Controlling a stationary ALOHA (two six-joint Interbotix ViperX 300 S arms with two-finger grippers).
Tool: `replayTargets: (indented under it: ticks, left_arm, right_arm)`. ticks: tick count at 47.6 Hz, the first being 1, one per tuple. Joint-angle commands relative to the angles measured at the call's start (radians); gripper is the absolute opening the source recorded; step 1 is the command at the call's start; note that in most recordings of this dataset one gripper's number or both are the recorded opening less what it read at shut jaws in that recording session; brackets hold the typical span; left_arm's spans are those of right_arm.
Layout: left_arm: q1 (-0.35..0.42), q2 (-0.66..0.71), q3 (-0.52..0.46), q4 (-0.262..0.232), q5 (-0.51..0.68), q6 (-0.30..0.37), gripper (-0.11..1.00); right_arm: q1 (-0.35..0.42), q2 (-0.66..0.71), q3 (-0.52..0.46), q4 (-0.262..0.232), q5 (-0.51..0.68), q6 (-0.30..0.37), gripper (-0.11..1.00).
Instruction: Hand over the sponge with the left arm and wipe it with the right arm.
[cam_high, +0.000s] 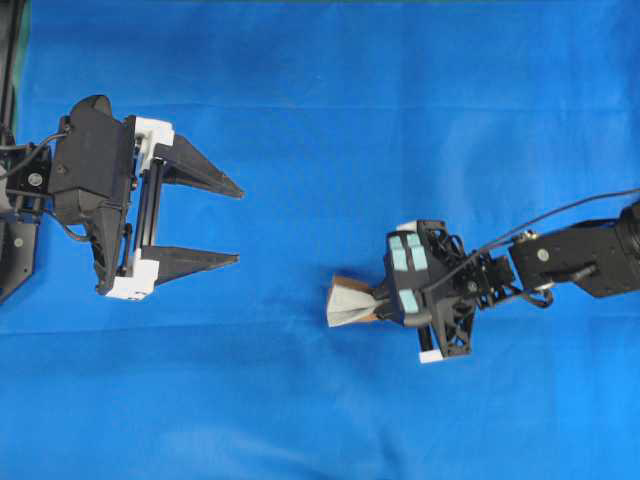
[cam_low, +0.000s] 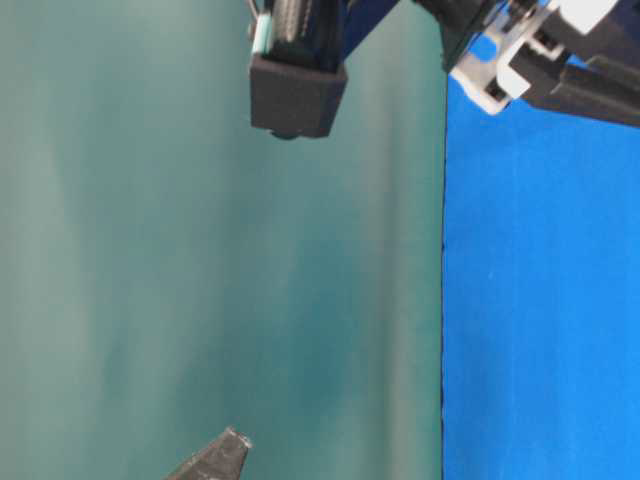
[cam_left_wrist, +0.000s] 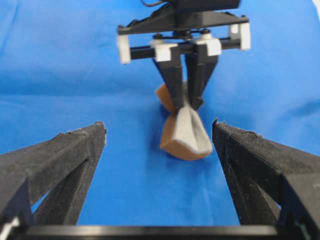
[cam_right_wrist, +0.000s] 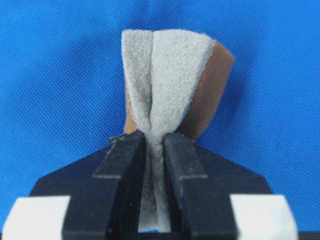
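Left hand (cam_left_wrist: 160, 150) spread wide, sponge (cam_left_wrist: 186, 132) pinched folded in right hand (cam_left_wrist: 186, 102)

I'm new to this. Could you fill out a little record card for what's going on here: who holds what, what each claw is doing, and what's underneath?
Held item: sponge, grey face folded inward, brown layer outside
Holder: right claw, shut on the sponge, pinching it around the middle
Other claw: left claw, open, empty
Spacing: left claw apart from the sponge, pointing toward it
Surface: blue cloth
Handover: done, the sponge is with the right claw
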Motion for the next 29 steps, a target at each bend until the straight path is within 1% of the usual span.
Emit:
replayTargets:
  ticks: [1, 6, 7, 14, 21, 29]
  left_arm:
    - [-0.005, -0.003, -0.009, 0.002, -0.008, 0.002, 0.91]
    - [-0.003, -0.003, -0.009, 0.002, -0.008, 0.002, 0.91]
    - [-0.003, -0.003, -0.009, 0.002, -0.009, 0.002, 0.91]
    - [-0.003, -0.003, -0.011, 0.002, -0.008, 0.000, 0.91]
    - [-0.003, -0.003, -0.009, 0.002, -0.008, 0.000, 0.91]
    - [-0.003, -0.003, -0.009, 0.002, -0.008, 0.002, 0.91]
  right_arm:
    - [-0.071, -0.025, -0.014, -0.026, 0.021, -0.006, 0.19]
    - [-0.149, -0.025, -0.014, -0.060, 0.021, -0.014, 0.19]
    - [-0.173, -0.025, -0.014, -0.074, 0.021, -0.015, 0.19]
    - [-0.256, -0.028, -0.014, -0.121, 0.020, -0.018, 0.19]
    - [-0.295, -0.031, -0.015, -0.160, 0.011, -0.018, 0.19]
    - [-0.301, -0.029, -0.018, -0.166, 0.005, -0.018, 0.19]
